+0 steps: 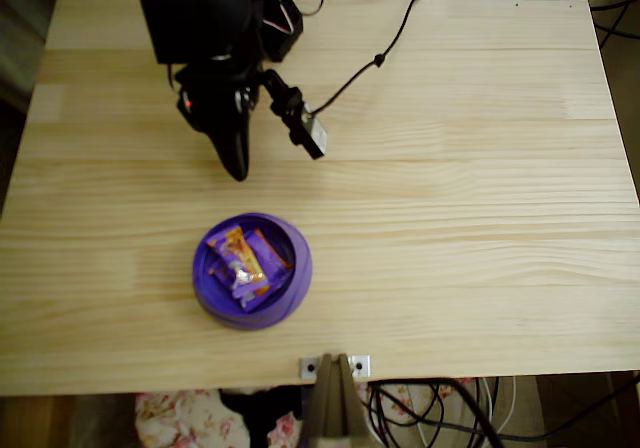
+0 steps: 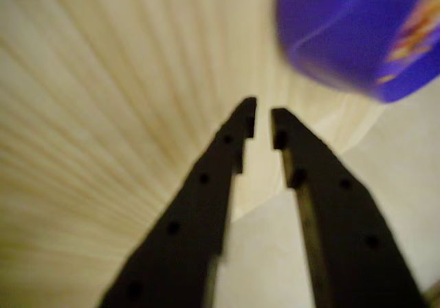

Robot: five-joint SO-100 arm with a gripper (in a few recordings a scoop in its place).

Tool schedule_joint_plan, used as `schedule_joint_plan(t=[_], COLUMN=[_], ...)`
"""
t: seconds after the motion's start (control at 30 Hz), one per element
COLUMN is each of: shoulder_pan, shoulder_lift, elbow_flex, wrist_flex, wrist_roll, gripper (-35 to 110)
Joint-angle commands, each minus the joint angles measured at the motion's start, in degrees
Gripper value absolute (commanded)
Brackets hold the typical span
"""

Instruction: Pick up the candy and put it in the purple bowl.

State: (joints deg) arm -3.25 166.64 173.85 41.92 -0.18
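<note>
**What could not be seen clearly**

In the wrist view the purple bowl (image 2: 350, 40) was blurred and cut off by the top and right edges. The candy (image 2: 416, 29) inside was only an orange-and-purple smear (no shape readable). The table (image 2: 103, 115) grain was also streaked.

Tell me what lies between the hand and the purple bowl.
Nothing: in the overhead view, bare wooden table separates the hand from the purple bowl, which holds the candy.
</note>
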Motion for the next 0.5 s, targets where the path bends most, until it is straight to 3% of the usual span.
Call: schedule_joint_plan(t=[0.0, 0.47], shoulder_pan=[0.35, 0.35], shoulder_lift=[26.1, 26.1], elbow_flex=[7.21, 7.29], wrist_flex=[8.0, 8.26], wrist_roll=[-2.64, -2.99], gripper=[0, 0])
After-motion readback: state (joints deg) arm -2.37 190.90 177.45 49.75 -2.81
